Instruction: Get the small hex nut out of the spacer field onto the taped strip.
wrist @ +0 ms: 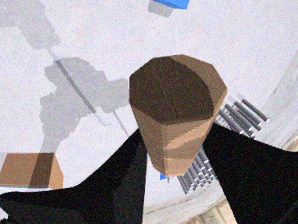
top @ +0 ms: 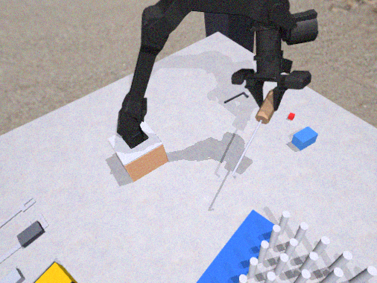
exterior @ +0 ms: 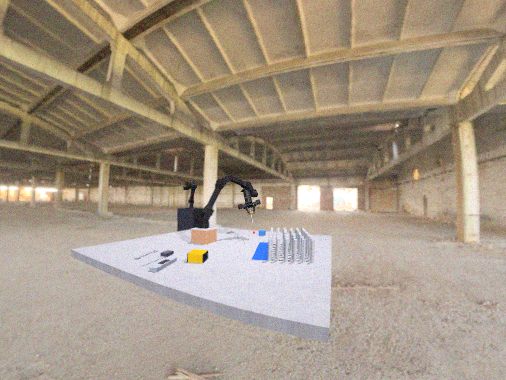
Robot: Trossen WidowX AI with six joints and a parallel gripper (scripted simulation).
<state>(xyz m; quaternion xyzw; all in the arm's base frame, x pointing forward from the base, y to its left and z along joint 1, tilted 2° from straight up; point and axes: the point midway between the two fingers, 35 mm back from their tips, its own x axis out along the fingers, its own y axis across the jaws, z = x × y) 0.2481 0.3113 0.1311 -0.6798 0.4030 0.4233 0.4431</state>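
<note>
My gripper (top: 269, 106) (exterior: 251, 209) (wrist: 170, 128) is shut on the wooden handle of a thin hook tool (top: 265, 112) (wrist: 172, 90). The tool slants down from the fingers, its thin rod ending in a small bent tip in the top view. The tool's shadow lies apart from it, so it is held above the table. The metal spacers (top: 263, 253) (exterior: 272, 245) (wrist: 200, 170) stand upright in rows, away from the tool. The blue taped strip (top: 231, 257) (exterior: 260, 251) lies in front of them. The hex nut cannot be made out.
An orange box with a white top (top: 147, 165) (exterior: 204, 236) (wrist: 25, 170) overlaps a black arm part in the top view; contact is unclear. A blue block (top: 305, 138) and red cube (top: 291, 116) lie right, a black hex key (top: 235, 97) behind. A yellow block (top: 55, 275) (exterior: 196, 256) stands left.
</note>
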